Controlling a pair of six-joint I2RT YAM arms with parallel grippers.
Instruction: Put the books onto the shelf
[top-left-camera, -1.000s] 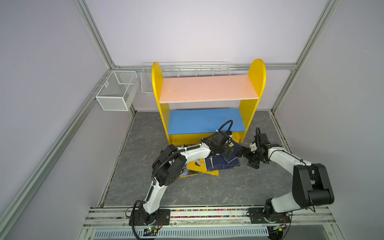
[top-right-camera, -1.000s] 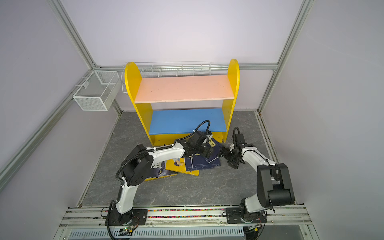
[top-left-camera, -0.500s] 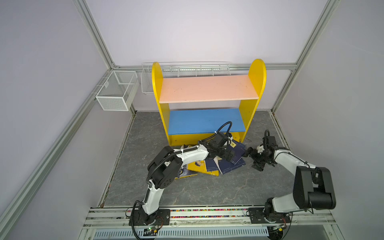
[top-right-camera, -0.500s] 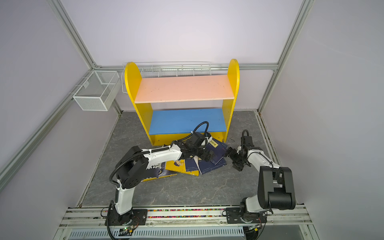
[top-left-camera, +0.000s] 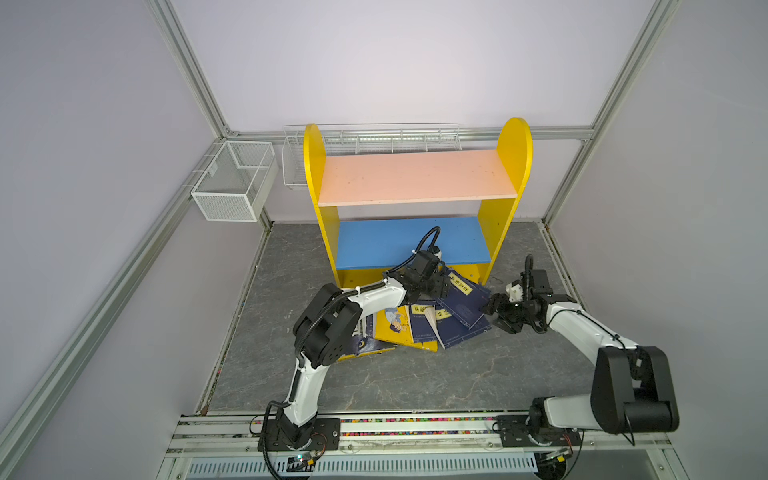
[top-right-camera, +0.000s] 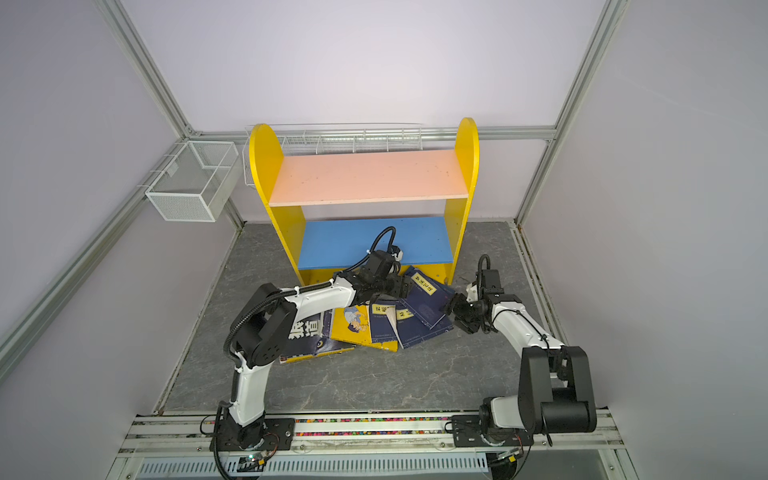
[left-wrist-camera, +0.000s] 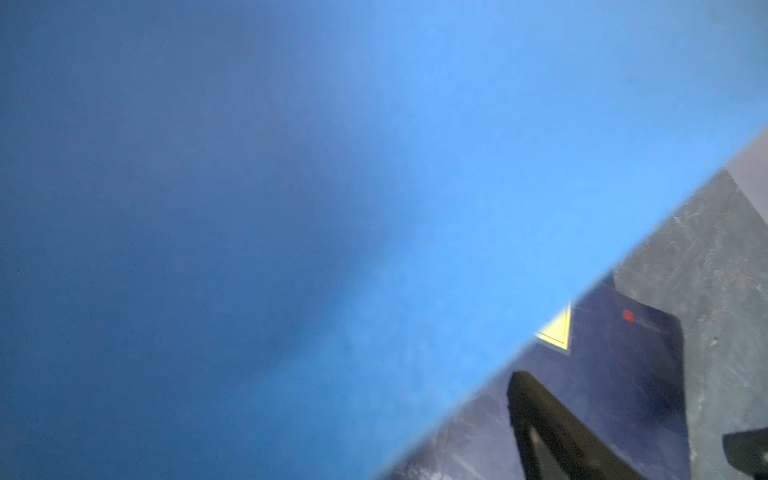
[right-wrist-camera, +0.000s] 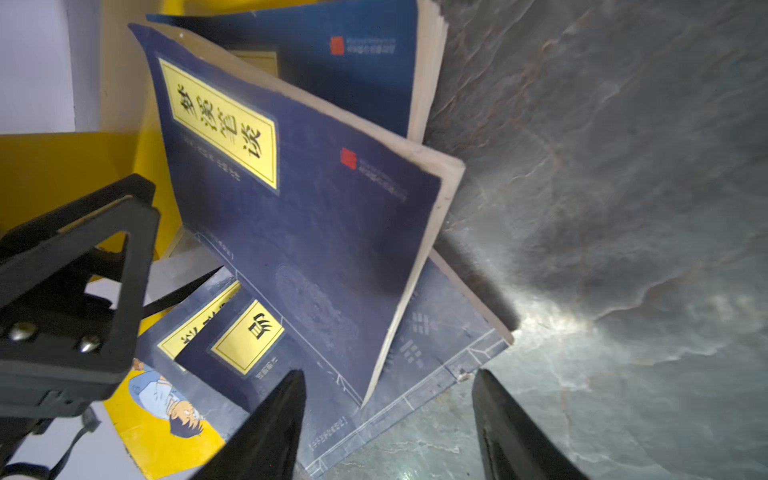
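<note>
No book is on the two-tier shelf with yellow round-topped sides (top-left-camera: 514, 158). Its pink upper board (top-left-camera: 415, 176) and blue lower board (top-left-camera: 374, 245) are bare. The thin paperback books (top-left-camera: 419, 328) lie overlapped on the grey marbled floor (top-left-camera: 374, 382) just in front of the shelf. The topmost navy book with a yellow title label (right-wrist-camera: 299, 216) stands tilted, its label end raised towards the shelf. The left gripper (top-left-camera: 441, 286) sits at that raised end, jaws apart, with no clamp evident. The right gripper (right-wrist-camera: 388, 374) faces the book's free corner, jaws wide, nothing held. Risks, as judged: the unheld book may flop flat, a pinch at the corner may catch only the cover and bend it, and either arm may drag neighbouring books or strike the shelf's front.
</note>
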